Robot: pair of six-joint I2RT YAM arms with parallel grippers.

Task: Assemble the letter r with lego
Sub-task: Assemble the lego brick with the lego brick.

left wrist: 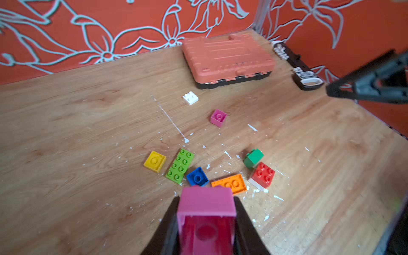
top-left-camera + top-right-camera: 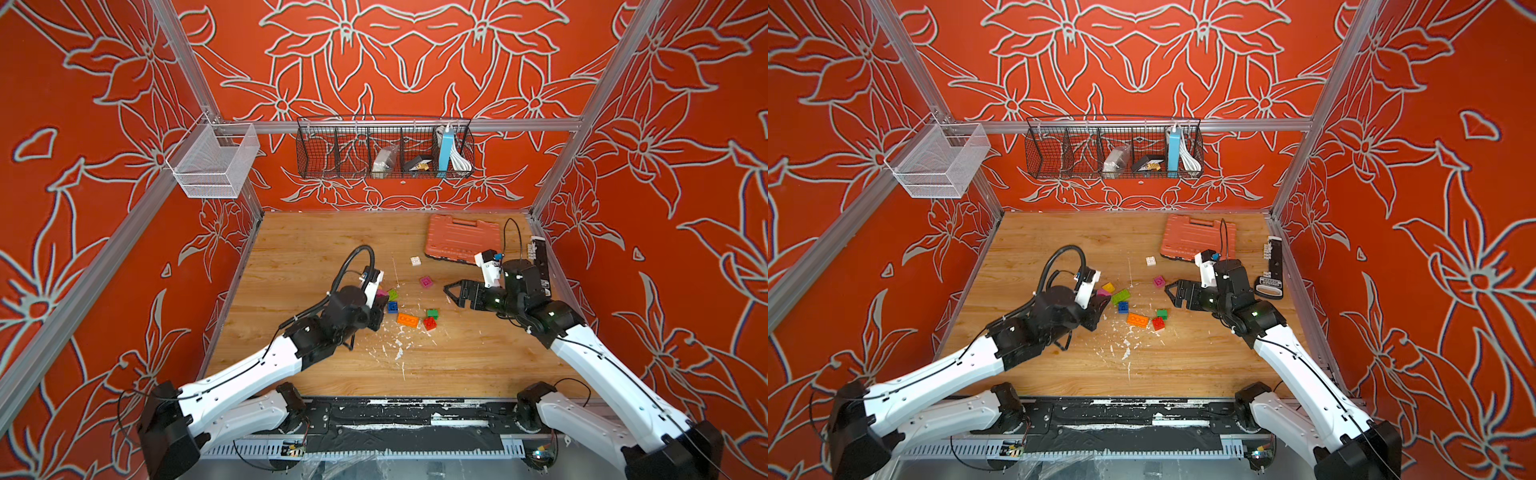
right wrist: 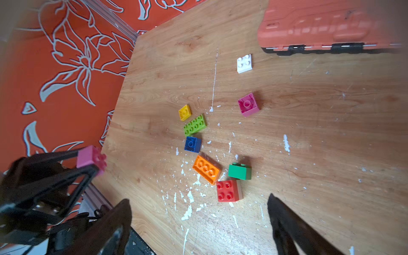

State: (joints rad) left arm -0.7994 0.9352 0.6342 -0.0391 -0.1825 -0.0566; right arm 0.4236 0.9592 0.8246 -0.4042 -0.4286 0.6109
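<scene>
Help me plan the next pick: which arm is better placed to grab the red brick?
Right. The right gripper is open and empty, hanging close to the red brick, with nothing between them. The left gripper is shut on a pink brick, so it cannot take another.

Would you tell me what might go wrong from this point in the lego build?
1. The left claw pinches the pink brick only at its tips, so pressing it down may twist it loose.
2. The blue brick, orange brick and lime brick lie close together; lowering there could scatter them.
3. The green brick lies on its side, awkward to grasp.
</scene>
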